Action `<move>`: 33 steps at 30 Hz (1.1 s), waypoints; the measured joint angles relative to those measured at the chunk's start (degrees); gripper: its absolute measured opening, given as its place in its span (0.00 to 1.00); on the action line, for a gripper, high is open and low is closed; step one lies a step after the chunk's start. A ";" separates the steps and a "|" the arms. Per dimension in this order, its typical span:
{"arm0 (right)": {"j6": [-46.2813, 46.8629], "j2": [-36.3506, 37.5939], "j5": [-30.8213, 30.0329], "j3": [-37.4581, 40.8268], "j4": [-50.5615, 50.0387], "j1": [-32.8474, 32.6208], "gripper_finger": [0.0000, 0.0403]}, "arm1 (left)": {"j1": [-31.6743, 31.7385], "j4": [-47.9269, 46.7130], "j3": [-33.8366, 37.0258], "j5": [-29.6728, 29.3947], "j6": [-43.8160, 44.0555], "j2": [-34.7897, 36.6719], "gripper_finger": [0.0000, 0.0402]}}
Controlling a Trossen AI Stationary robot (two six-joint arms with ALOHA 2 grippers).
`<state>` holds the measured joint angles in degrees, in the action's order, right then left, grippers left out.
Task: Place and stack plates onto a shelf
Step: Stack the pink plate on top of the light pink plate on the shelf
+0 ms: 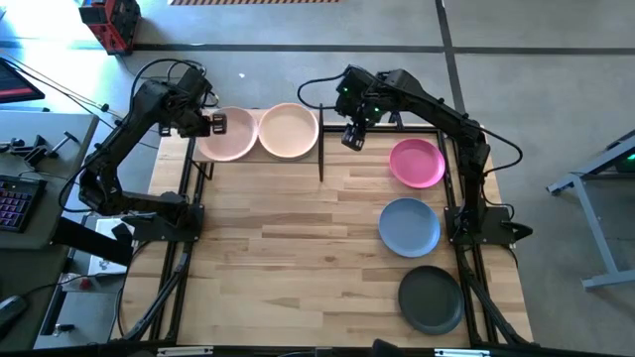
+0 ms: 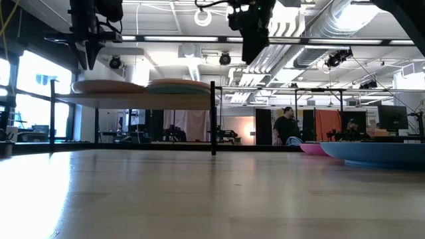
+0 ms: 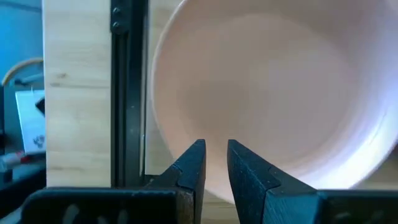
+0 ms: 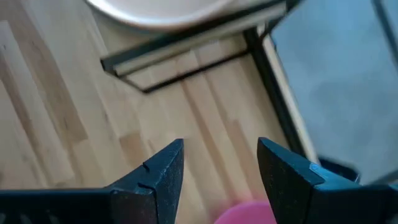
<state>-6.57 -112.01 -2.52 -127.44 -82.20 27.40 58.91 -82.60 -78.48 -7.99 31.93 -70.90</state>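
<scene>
The shelf (image 1: 258, 156) stands at the table's far left, its board (image 2: 133, 99) raised on black posts. Plates rest on it in two places side by side: a pale pink one (image 1: 228, 135), and a peach one (image 1: 289, 130) stacked on a teal one. My left gripper (image 1: 216, 123) hangs above the pink plate's left rim (image 3: 186, 124). Its fingers stand a narrow gap apart (image 3: 215, 149), with nothing between them, and in the low view it (image 2: 86, 63) is clear of the plates. My right gripper (image 1: 352, 135) hovers open (image 4: 221, 152) over the table just right of the shelf, holding nothing.
A magenta plate (image 1: 417, 163), a slate-blue plate (image 1: 409, 226) and a dark charcoal plate (image 1: 431, 298) lie in a row down the table's right side. The shelf's black post (image 2: 212, 116) stands between the shelf and my right gripper. A person (image 2: 287, 126) stands in the room behind.
</scene>
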 joint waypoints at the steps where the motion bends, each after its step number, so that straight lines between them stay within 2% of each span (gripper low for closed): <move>1: 0.62 0.00 0.07 0.00 -0.99 0.00 0.45 | -0.57 0.30 0.00 0.01 -0.94 0.25 0.13; 6: 5.90 0.00 0.10 0.38 -4.24 -0.26 0.45 | -4.37 2.41 0.00 0.01 -4.05 2.07 0.13; 10: 9.60 -0.02 0.12 4.19 -5.12 -1.16 0.45 | -7.97 3.95 0.00 -0.02 -4.79 4.14 0.13; 19: 16.99 -0.07 -0.93 21.24 -3.81 -4.32 0.45 | -19.72 4.98 0.00 -0.02 -7.62 7.77 0.13; 25: 21.83 -0.04 -1.51 31.30 -0.95 -4.81 0.45 | -27.06 10.87 0.00 -0.02 -8.53 8.81 0.13; 33: 25.86 0.01 -8.69 40.92 -0.03 -5.76 0.45 | -34.38 15.33 0.00 -0.02 -11.05 8.80 0.13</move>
<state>19.28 -111.99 -11.21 -86.52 -82.22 21.64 24.54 -67.27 -78.48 -8.01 20.88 -62.11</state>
